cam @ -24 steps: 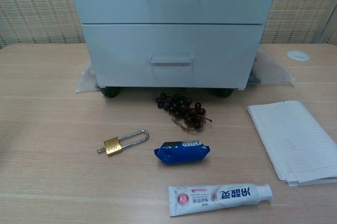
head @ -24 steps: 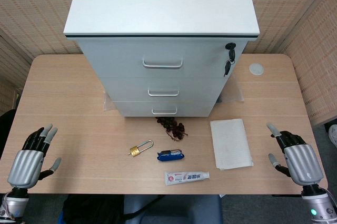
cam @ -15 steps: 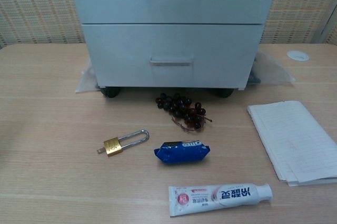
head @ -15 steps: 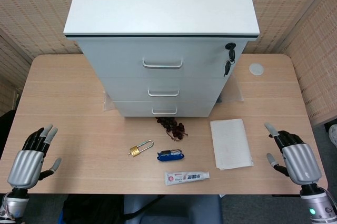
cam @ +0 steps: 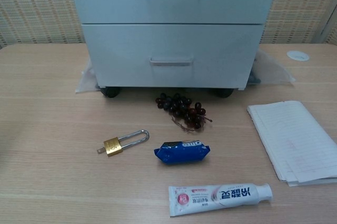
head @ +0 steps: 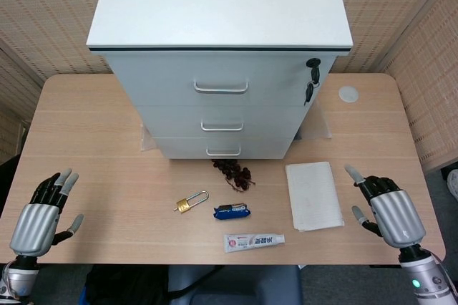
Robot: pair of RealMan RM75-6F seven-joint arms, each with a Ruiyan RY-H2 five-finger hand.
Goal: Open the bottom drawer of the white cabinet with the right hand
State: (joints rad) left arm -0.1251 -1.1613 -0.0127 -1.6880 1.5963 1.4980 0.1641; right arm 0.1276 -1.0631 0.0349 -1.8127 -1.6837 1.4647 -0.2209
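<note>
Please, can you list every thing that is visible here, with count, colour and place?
cabinet: 1, white, table back centre, drawers closed
keys: 1 set, black, in cabinet lock
grapes: 1 bunch, dark, before cabinet
padlock: 1, brass, left of packet
packet: 1, blue, table centre
toothpaste: 1, white, near edge
paper: 1 stack, white, right
disc: 1, white, back right
left hand: 1, grey, near-left, open
right hand: 1, grey, near-right, open

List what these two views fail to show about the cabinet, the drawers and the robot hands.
- White cabinet top: cut off by the chest view's upper edge.
- Bottom drawer contents: hidden, front closed.
- Castors: shadowed under the cabinet, chest view.
- Key detail: too small, head view.
- Right robot hand and left robot hand: outside the chest view.
</note>
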